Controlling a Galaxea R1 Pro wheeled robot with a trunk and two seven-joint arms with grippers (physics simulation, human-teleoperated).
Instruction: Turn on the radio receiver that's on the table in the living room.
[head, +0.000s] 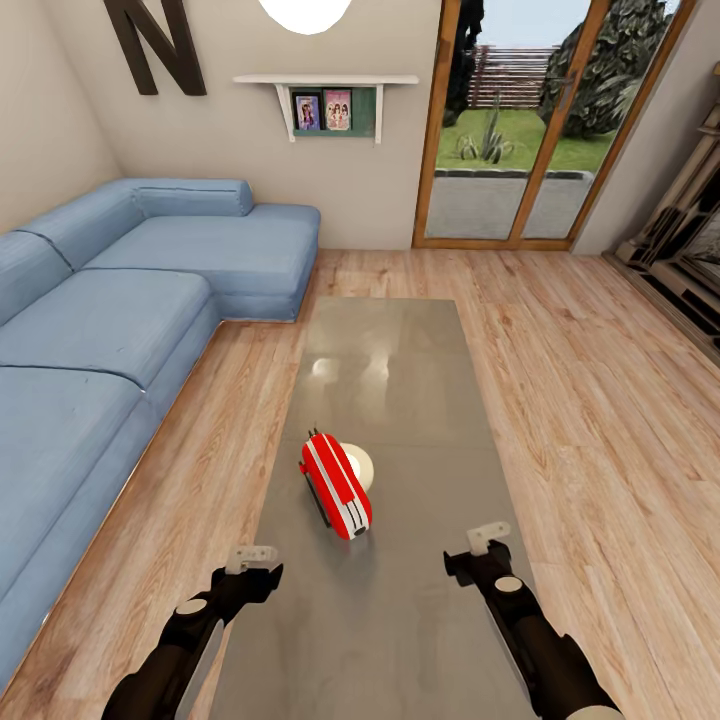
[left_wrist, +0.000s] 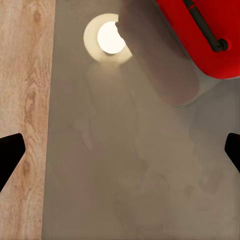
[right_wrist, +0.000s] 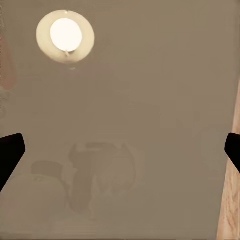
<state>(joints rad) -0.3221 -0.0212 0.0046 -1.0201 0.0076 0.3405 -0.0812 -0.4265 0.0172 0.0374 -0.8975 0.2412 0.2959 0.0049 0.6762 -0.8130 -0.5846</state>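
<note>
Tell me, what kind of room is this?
Most likely a living room: a big blue sofa, a long low table with a red radio on it, and glass doors to a garden.

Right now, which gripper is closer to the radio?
Left, narrowly. The left gripper hovers near the table's left edge, just short of the radio receiver. The right gripper hovers farther off to the radio's right, over the tabletop.
</note>
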